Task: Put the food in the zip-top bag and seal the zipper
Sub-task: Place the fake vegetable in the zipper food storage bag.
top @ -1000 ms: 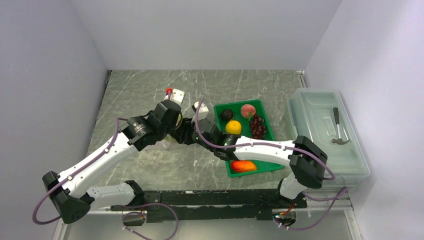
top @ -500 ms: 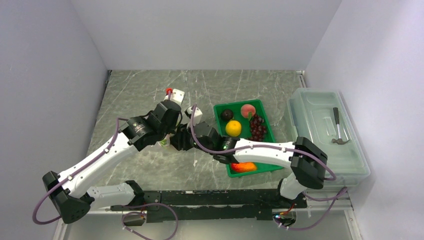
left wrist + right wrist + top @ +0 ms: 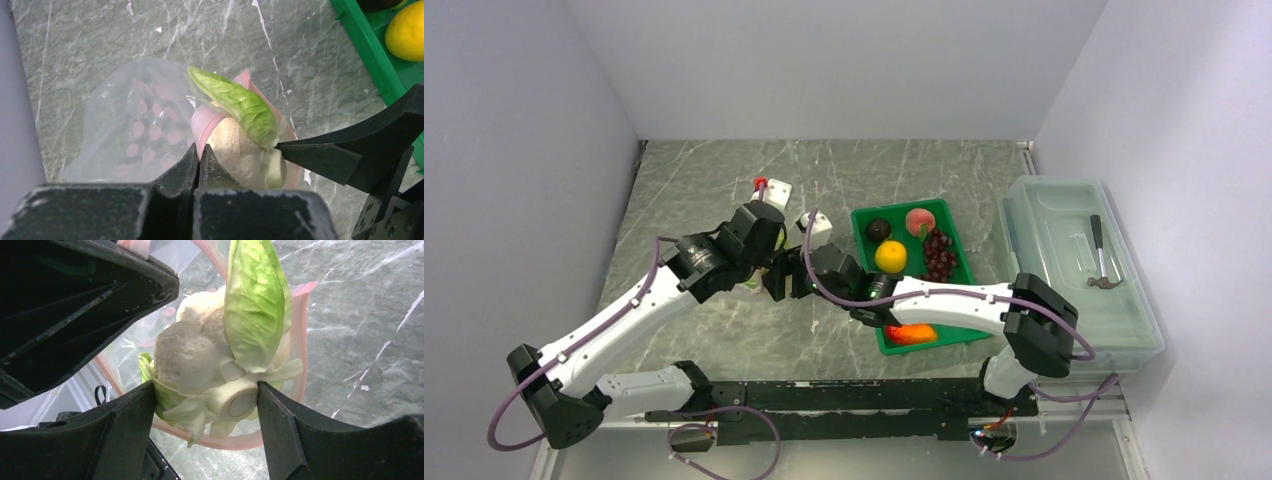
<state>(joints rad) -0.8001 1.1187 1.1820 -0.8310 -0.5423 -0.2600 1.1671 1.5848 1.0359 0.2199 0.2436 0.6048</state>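
Clear crinkly zip-top bag (image 3: 120, 120), frame centre: left gripper (image 3: 199, 162) pinches its pink zipper (image 3: 201, 125), right gripper (image 3: 205, 400) opens around pale green-white lettuce (image 3: 200, 355) at the mouth (yellow lemon (image 3: 407, 30) in green plastic tray (image 3: 372, 57)).

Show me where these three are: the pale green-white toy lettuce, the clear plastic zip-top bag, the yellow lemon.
pale green-white toy lettuce (image 3: 192, 357), right wrist view, on its white rounded body.
clear plastic zip-top bag (image 3: 117, 125), left wrist view, on its see-through film.
yellow lemon (image 3: 890, 256), top external view, on its middle.
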